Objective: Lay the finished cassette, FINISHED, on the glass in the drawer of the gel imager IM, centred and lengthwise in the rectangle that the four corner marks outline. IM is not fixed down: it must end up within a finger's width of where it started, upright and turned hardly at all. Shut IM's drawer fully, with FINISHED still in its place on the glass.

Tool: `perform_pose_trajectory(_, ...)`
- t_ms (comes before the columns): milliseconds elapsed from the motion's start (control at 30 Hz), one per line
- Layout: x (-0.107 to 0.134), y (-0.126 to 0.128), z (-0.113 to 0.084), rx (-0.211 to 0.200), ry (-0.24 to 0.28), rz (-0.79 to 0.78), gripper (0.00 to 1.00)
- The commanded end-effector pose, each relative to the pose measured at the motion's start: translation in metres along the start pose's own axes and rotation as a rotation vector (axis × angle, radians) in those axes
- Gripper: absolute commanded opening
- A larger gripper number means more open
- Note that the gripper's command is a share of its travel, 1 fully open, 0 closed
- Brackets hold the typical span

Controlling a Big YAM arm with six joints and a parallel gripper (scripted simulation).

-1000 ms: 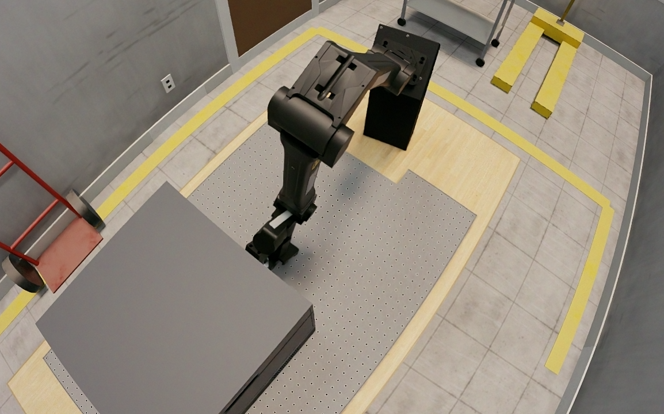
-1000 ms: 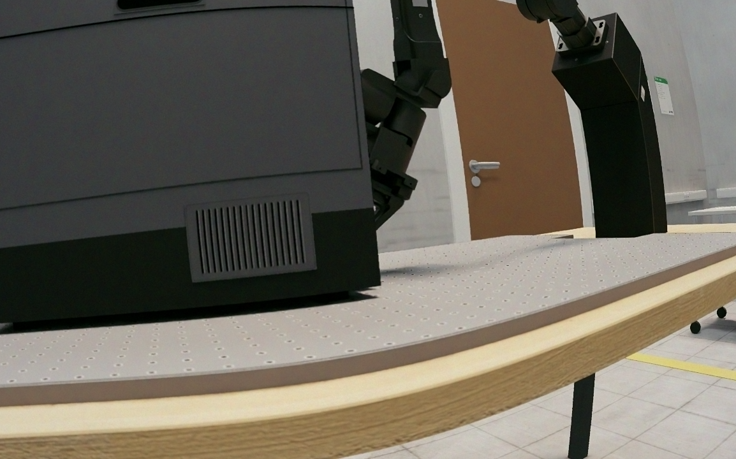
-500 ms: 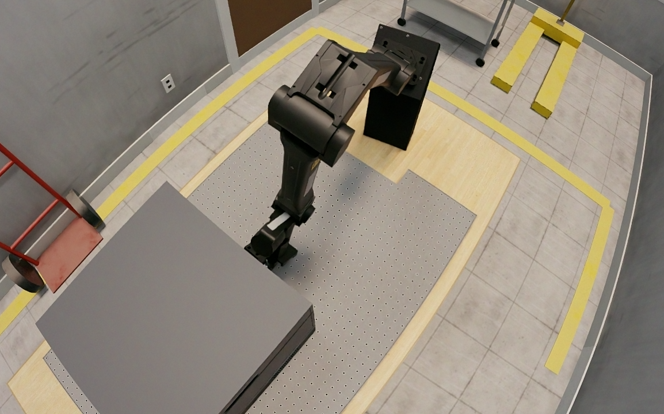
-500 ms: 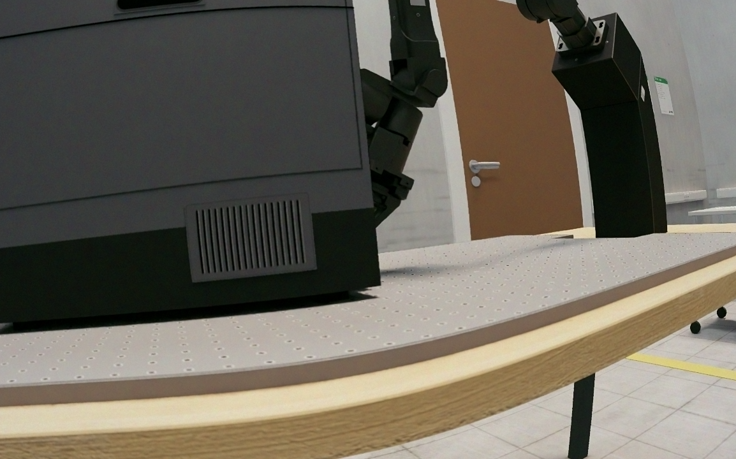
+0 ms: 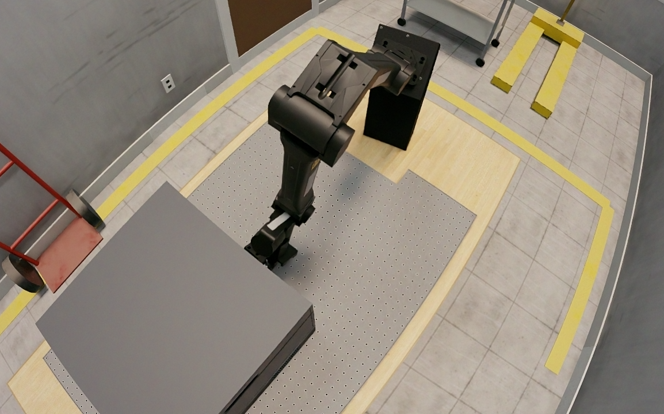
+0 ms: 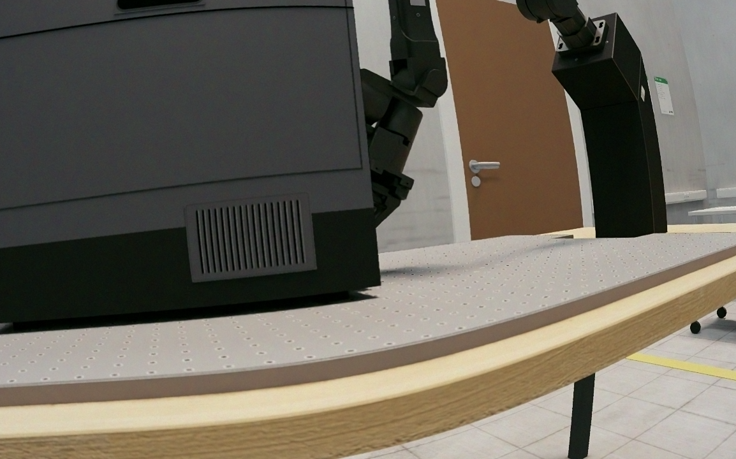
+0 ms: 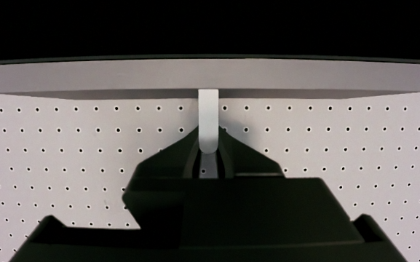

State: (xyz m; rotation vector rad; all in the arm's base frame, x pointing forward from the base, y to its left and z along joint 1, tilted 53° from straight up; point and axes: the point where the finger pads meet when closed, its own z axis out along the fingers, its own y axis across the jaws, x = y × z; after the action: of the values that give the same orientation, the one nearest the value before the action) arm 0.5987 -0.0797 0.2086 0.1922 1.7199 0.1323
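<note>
The gel imager IM [image 5: 174,298] [image 6: 171,114] [image 7: 210,25] stands upright on the perforated plate. In the wrist view its drawer's light grey front [image 7: 122,76] runs straight along the black housing edge, with only a thin dark line between them. Whether it is fully flush cannot be told. The pale handle [image 7: 208,116] sticks out from the middle of that front. My gripper [image 7: 208,131] [image 5: 268,264] is shut on the handle, one finger at each side of its end. The cassette FINISHED, the glass and the corner marks are hidden from all views.
The perforated plate [image 5: 376,246] [image 6: 473,296] [image 7: 49,160] lies on the wooden table [image 5: 458,133] [image 6: 393,393]. My arm's black pedestal [image 5: 390,118] [image 6: 624,165] stands at the table's far end. A red hand truck [image 5: 69,252] stands on the floor beside the table.
</note>
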Motion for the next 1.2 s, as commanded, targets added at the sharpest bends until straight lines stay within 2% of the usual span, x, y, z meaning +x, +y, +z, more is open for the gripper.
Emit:
perform_pose_trajectory(0, -0.0179, -0.0072, 0.0121, 0.012, -0.036, 0.002, 0.08)
perform_pose_trajectory(900, -0.0179, -0.0072, 0.0121, 0.012, -0.036, 0.002, 0.08)
perform_pose_trajectory(933, -0.0194, -0.0061, 0.0114, 0.009, -0.047, 0.000, 0.08)
perform_pose_trajectory(1100, -0.0124, -0.0030, 0.0084, 0.004, -0.045, 0.000, 0.08)
perform_pose_trajectory(1133, -0.0110, -0.0024, 0.0078, 0.003, -0.045, 0.000, 0.26)
perform_pose_trajectory(1167, -0.0096, -0.0018, 0.0072, 0.002, -0.045, 0.000, 0.26)
